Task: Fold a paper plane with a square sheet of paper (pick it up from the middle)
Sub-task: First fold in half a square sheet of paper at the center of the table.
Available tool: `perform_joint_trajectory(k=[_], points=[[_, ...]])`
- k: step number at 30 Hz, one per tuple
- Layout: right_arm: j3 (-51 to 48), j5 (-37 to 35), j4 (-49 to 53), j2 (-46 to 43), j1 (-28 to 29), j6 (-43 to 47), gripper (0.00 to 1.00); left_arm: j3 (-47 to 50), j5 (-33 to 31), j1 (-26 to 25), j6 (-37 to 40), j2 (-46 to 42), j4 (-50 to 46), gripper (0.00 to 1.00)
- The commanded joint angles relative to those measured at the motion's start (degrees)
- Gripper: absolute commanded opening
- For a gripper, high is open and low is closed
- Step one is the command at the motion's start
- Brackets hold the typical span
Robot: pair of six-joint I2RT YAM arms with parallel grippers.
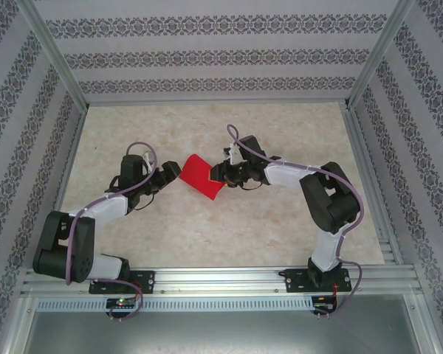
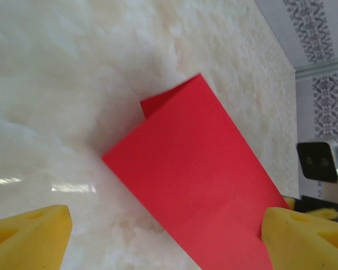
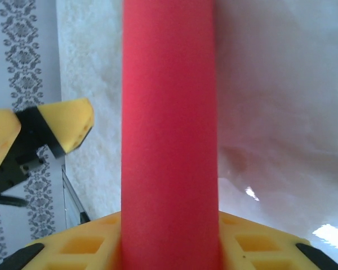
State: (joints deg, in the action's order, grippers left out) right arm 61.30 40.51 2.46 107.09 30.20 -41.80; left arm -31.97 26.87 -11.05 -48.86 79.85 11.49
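The square sheet of paper (image 1: 199,177) is bright red and doubled over into a rectangle, with no paper plane shape to it. It sits at mid table between my two grippers. My right gripper (image 1: 223,177) is shut on its right end. In the right wrist view the paper (image 3: 169,129) runs up as a curved red band from between the yellow pads (image 3: 259,244). My left gripper (image 1: 170,177) stands open at the paper's left end. In the left wrist view the folded sheet (image 2: 197,174) reaches between the wide-spread yellow fingers (image 2: 28,236), beside the right one.
The marble-look tabletop (image 1: 207,236) is walled by patterned panels and an aluminium frame (image 1: 369,192). Both arms reach inward from the near rail (image 1: 221,280). In the right wrist view a yellow finger of the left gripper (image 3: 67,124) shows close to the paper.
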Motion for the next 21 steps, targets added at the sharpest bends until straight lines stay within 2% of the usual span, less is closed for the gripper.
perform_joint_trajectory(k=[1, 8, 16, 21], points=[[-1.76, 0.68, -6.08, 0.67, -1.19, -5.22, 0.35, 1.09, 2.25, -3.06, -6.21, 3.08, 8.58, 0.86], [-4.67, 0.96, -13.35, 0.53, -2.42, -12.47, 0.35, -0.59, -0.89, -9.29, -10.11, 7.67, 12.31, 0.81], [-7.81, 3.48, -24.75, 0.75, -2.80, -23.04, 0.35, -0.77, -1.08, -10.88, -16.91, 12.77, 21.10, 0.75], [-8.58, 3.96, -26.98, 0.62, -2.77, -25.44, 0.35, -1.14, -1.39, -11.63, -19.49, 14.58, 26.21, 0.62]])
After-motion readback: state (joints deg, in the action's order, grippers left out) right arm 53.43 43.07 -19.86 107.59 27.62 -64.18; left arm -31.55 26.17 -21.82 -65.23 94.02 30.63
